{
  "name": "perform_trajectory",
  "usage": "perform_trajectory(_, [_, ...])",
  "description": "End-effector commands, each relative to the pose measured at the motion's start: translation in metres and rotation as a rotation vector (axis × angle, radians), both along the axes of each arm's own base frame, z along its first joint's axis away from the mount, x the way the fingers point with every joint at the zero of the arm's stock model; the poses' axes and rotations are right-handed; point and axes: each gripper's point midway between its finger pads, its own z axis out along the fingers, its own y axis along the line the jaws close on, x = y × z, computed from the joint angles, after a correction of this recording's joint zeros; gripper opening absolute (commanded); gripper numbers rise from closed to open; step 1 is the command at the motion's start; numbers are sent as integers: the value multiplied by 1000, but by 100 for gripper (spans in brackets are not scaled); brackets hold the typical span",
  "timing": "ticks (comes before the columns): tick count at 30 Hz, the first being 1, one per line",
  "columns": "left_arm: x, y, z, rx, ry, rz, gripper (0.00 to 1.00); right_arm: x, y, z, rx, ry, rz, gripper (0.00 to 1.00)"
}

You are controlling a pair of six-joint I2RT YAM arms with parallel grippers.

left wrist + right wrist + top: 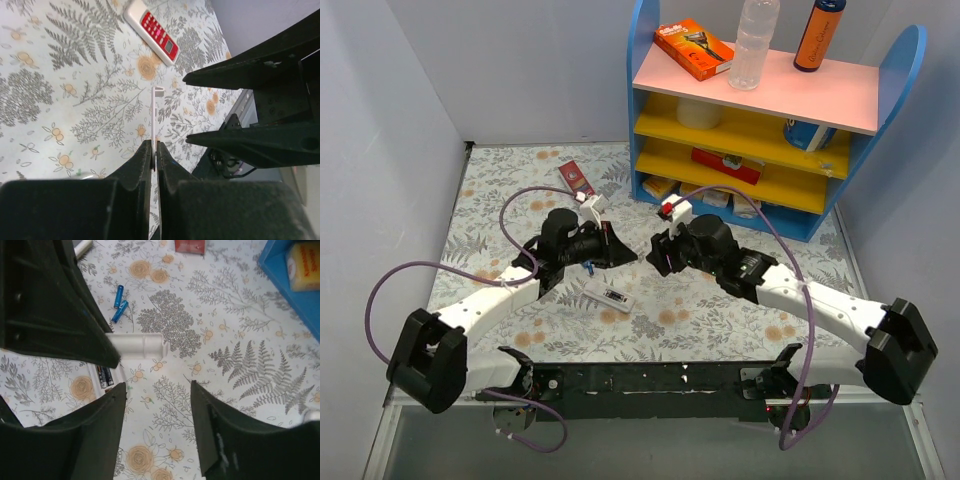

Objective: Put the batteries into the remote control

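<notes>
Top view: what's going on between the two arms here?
The left gripper is shut on a thin white piece, probably the battery cover, held aloft. The right gripper stands open beside it, holding nothing. The remote control lies close by, with two dark batteries apparently in its compartment.

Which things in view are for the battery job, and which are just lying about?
Job: white remote; dark batteries; thin white piece pinched in the left fingers, likely its cover.
Lying about: red remote; shelf with orange box and water bottle.
</notes>
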Motion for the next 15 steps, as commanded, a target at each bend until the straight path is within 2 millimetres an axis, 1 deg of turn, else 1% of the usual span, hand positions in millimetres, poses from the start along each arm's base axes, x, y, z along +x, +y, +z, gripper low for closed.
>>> perform_trajectory(1, [7, 15, 38, 102, -267, -19, 0, -2, 2, 62, 203, -159, 16, 69])
perform_trajectory(2, [6, 16, 41, 115, -296, -29, 0, -5, -1, 61, 200, -165, 27, 84])
perform_trajectory(3, [3, 18, 47, 139, -376, -60, 0, -8, -6, 71, 214, -190, 35, 92])
perform_trajectory(4, [0, 19, 47, 159, -400, -77, 0, -10, -9, 74, 214, -195, 36, 98])
perform_trajectory(5, [-2, 20, 51, 174, -441, -95, 0, -11, -12, 76, 206, -200, 44, 98])
perform_trajectory(6, [-6, 18, 54, 185, -474, -116, 0, -15, -14, 87, 214, -205, 75, 98])
perform_trajectory(8, [-9, 21, 59, 225, -569, -147, 0, -23, -21, 80, 160, -146, 107, 98])
perform_trajectory(9, [-14, 18, 61, 232, -600, -168, 0, -21, -25, 91, 166, -148, 98, 98])
perform_trajectory(10, [-14, 21, 65, 261, -670, -180, 0, -25, -30, 86, 139, -112, 103, 98])
perform_trajectory(11, [-16, 21, 62, 279, -695, -194, 0, -33, -29, 88, 150, -83, 149, 98])
perform_trajectory(12, [-20, 19, 63, 292, -735, -215, 0, -29, -31, 100, 165, -74, 156, 98])
perform_trajectory(13, [-20, 21, 63, 328, -792, -230, 0, -32, -31, 101, 161, -40, 180, 98])
perform_trajectory(14, [-21, 22, 63, 347, -823, -243, 0, -43, -31, 97, 151, 25, 228, 97])
perform_trajectory(15, [-24, 20, 64, 357, -852, -263, 0, -41, -31, 93, 143, 65, 239, 96])
